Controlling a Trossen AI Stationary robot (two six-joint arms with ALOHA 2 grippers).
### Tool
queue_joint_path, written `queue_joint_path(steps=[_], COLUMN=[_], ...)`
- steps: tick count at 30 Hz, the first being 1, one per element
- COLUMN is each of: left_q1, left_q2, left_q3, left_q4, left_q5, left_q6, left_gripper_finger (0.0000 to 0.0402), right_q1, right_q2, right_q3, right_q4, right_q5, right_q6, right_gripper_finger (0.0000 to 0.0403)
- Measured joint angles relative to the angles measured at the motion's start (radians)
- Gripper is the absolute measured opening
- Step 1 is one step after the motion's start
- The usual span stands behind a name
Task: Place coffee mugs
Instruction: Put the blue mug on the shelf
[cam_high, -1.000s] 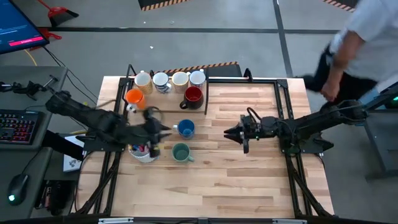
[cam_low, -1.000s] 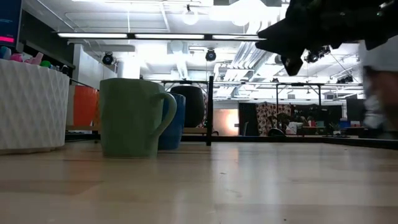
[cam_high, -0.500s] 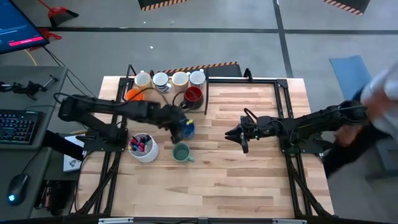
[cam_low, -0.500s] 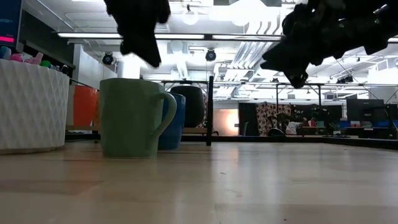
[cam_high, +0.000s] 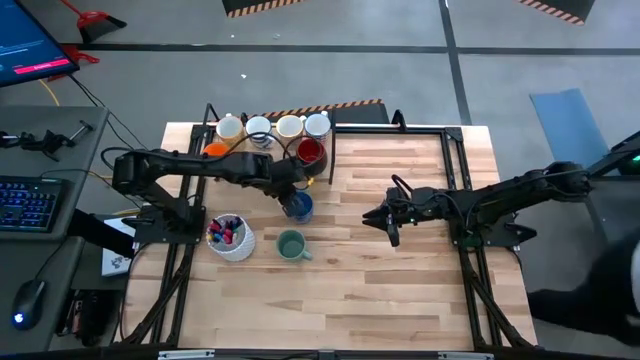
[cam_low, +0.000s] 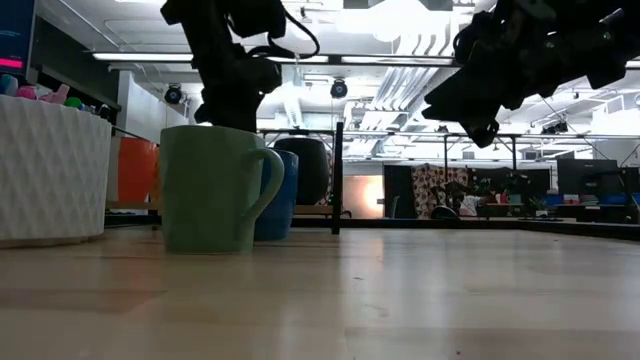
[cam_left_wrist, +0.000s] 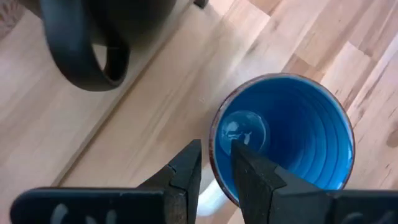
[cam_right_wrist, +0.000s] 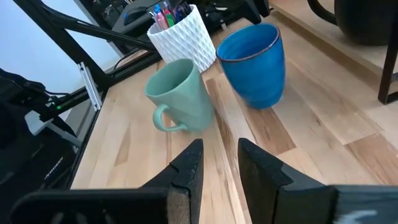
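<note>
Left gripper (cam_left_wrist: 214, 171): we see its dark fingers slightly apart, straddling the rim of the blue mug (cam_left_wrist: 286, 134), not yet clamped.
Blue mug: glossy, ribbed inside; just left of centre in the high view.
Green mug (cam_right_wrist: 180, 96): smooth, matte, beside it.
Right gripper (cam_right_wrist: 217, 165): fingers apart, empty, hovering right of centre.
Table (cam_high: 400, 270): pale wood planks.

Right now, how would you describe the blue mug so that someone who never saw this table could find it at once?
On the wooden table, look just in front of the back row of mugs near the black rail, beside the dark red mug. The blue mug stands upright there, with the left gripper above it, straddling its rim. It is the only blue one; the green mug stands nearer the front edge.
</note>
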Motion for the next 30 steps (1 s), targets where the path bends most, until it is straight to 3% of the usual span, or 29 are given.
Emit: queue_joint_path(steps=[7, 24, 30], left_q1=[0.009, 0.009, 0.008], left_q2=[0.003, 0.164, 0.15], left_q3=[0.0, 0.001, 0.0], left_q4=[-0.001, 0.052, 0.058], left_q5=[0.016, 0.094, 0.092], left_q6=[0.032, 0.056, 0.061], left_gripper_finger=[0.0077, 0.0075, 0.0038], right_q1=[0.0, 0.0, 0.0], right_q2=[0.0, 0.0, 0.0], right_q3=[0.0, 0.0, 0.0], right_q4=[-0.021, -0.045, -0.078], right_q5=[0.002, 0.007, 0.006], right_q6=[0.0, 0.013, 0.024], right_gripper_finger=[0.0081, 0.0081, 0.0081])
